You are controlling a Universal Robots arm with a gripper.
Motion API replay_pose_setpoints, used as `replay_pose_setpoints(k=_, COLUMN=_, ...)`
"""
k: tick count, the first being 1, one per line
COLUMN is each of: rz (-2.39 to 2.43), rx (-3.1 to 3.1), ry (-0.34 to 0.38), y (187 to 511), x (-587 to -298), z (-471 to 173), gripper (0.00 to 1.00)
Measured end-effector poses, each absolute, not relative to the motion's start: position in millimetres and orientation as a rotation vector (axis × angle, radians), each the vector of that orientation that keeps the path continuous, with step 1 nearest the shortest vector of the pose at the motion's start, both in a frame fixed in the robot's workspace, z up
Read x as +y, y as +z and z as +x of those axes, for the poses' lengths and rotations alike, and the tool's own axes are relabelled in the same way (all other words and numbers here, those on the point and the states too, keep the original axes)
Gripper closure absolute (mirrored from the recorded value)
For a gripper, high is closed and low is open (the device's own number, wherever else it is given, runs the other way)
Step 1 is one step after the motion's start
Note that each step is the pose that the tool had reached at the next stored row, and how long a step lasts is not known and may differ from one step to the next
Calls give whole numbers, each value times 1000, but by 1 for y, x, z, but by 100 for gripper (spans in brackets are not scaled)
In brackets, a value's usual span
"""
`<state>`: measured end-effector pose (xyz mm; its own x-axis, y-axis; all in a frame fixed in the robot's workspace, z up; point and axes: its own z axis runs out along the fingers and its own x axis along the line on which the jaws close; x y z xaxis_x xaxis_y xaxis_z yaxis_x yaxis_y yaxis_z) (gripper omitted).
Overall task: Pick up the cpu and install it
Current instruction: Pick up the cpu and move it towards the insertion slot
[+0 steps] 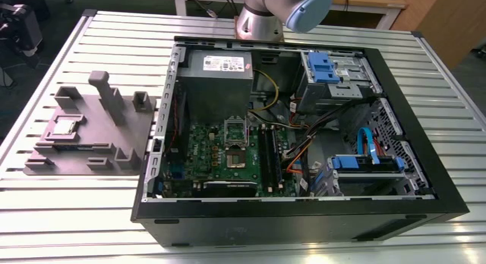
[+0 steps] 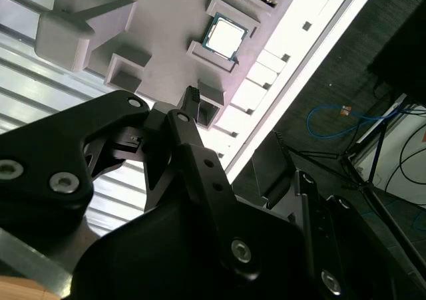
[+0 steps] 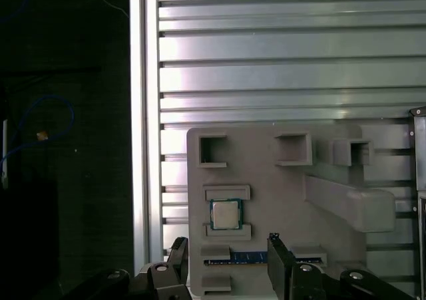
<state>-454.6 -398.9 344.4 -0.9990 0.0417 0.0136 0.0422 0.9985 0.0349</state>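
Silver-grey metal tops the cpu [image 1: 65,126], seated in the grey fixture [image 1: 95,136] at the exterior view's left; we judge it light, stiff, slick and fragile, best pinched by opposite edges, while the gripper [image 3: 226,241] stands apart and empty.

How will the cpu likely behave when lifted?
The cpu looks thin, flat and square, so it is probably light and rigid. Its shiny metal top may be slippery. It sits between two raised lips of the grey holder, so a push likely won't slide it far.
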Motion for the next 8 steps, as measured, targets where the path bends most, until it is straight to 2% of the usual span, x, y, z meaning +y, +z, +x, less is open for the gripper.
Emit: replay_pose_setpoints(k=8, rz=-65, rx=-3128, ry=-55, y=342, x=-399, z=-455, gripper=41)
